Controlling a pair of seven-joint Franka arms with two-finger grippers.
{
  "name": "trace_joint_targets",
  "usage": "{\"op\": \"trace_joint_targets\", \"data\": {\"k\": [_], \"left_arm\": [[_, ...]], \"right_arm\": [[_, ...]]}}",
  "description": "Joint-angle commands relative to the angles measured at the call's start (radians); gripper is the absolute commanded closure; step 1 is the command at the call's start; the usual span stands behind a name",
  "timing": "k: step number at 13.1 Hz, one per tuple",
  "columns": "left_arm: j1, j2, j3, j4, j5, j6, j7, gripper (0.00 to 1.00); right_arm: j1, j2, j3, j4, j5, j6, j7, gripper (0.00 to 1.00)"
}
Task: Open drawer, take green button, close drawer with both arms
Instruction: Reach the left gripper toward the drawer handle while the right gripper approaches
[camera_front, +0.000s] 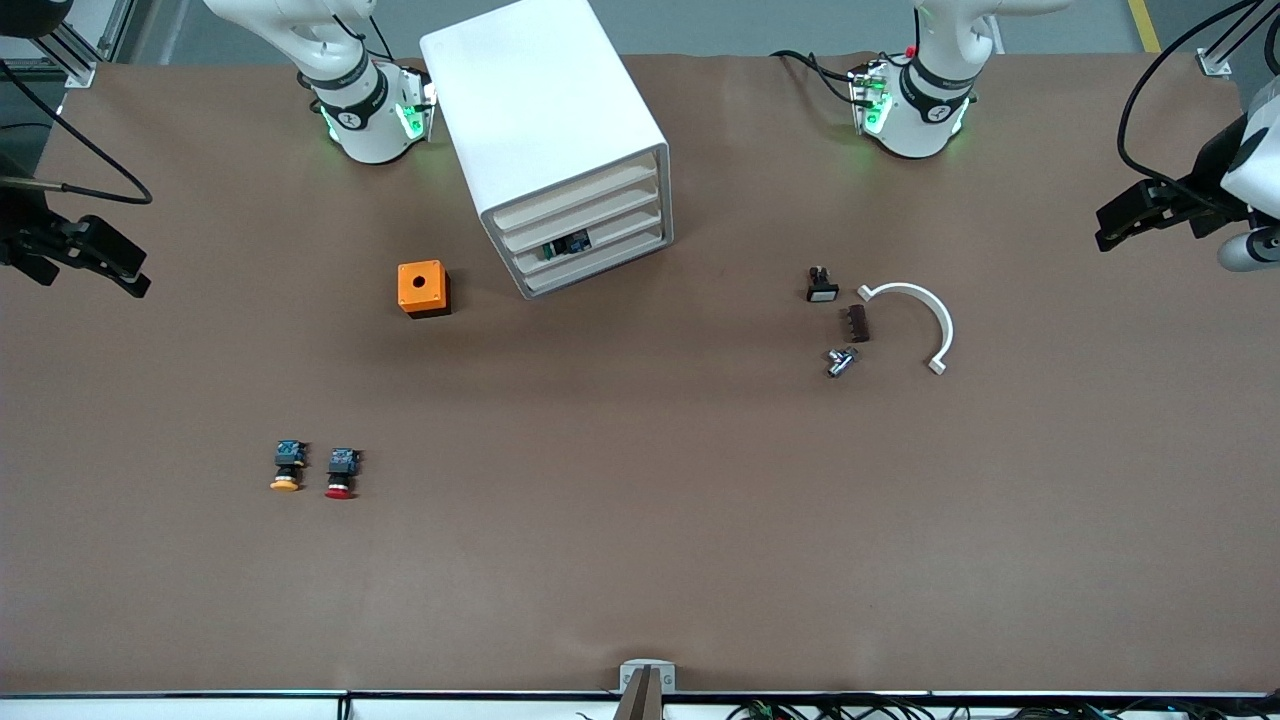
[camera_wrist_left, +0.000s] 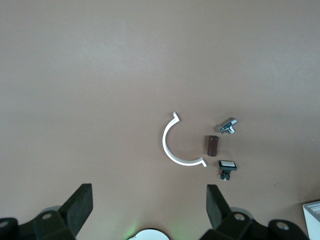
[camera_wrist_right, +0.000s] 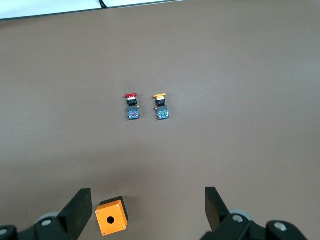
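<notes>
Yellow-capped button (camera_front: 287, 467) and red-capped button (camera_front: 342, 473) lie foremost; the drawer (camera_front: 590, 243) half-hides a blue-backed part (camera_front: 568, 244), while left gripper (camera_front: 1150, 212) and right gripper (camera_front: 85, 258) wait, fingers spread.

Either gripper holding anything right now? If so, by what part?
Nothing is held. The left gripper and the right gripper are both open and empty, up over bare table at their own ends. The drawer is untouched.

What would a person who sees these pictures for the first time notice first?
The white cabinet with three drawers stands between the arms' bases, and something dark shows through its third drawer from the top. An orange box sits beside it toward the right arm's end. Both arms wait at the table's ends, left pincer and right pincer open.
</notes>
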Motion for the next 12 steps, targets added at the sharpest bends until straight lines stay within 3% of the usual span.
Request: {"op": "trace_joint_targets", "data": {"k": [1,4,8,12], "left_arm": [[-0.002,0.01,-0.005,0.024,0.017,-0.024,0.001,0.0],[0.0,0.038,-0.005,0.028,0.009,-0.033,0.011,0.0],[-0.08,0.212,-0.04,0.028,0.006,0.014,-0.036,0.0],[-0.175,0.407,-0.058,0.03,-0.121,0.088,-0.351,0.0]], "right_arm": [[-0.011,-0.008,0.0,-0.003,0.011,-0.004,-0.021,0.0],[-0.011,-0.008,-0.006,-0.003,0.011,-0.006,-0.048,0.0],[-0.011,-0.008,-0.006,-0.003,0.013,-0.007,-0.057,0.0],[-0.009,-0.005,-0.004,-0.003,0.013,-0.01,-0.059,0.0]]}}
